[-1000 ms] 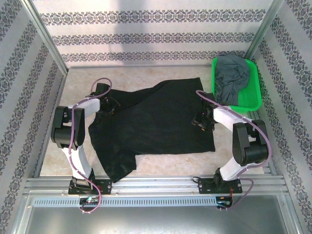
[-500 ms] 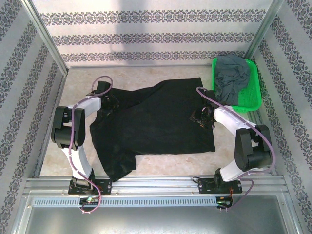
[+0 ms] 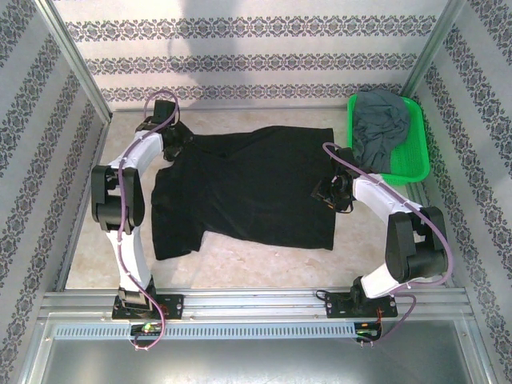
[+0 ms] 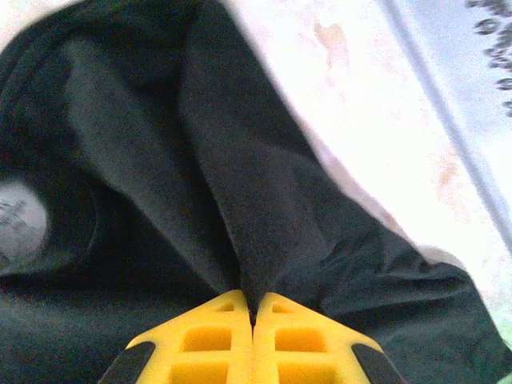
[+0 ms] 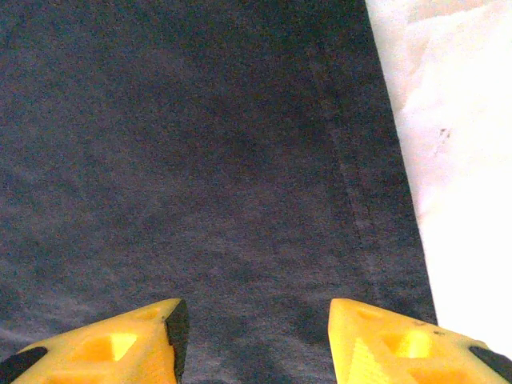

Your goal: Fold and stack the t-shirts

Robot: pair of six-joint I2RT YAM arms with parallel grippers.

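Bright green basket [image 3: 414, 158] at far right, pale marbled tabletop [image 3: 256, 266], patterned walls [image 3: 240, 56]

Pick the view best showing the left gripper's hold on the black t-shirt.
Left wrist: the left gripper is shut on a fold of the black t-shirt. Top external shows it at the shirt's far-left corner, pinch too small to judge. Right wrist shows flat cloth under the open right gripper.

The neck label [image 4: 16, 222] inside the black t-shirt [image 4: 240, 200] is blurred, unreadable and clipped by the frame's left edge.
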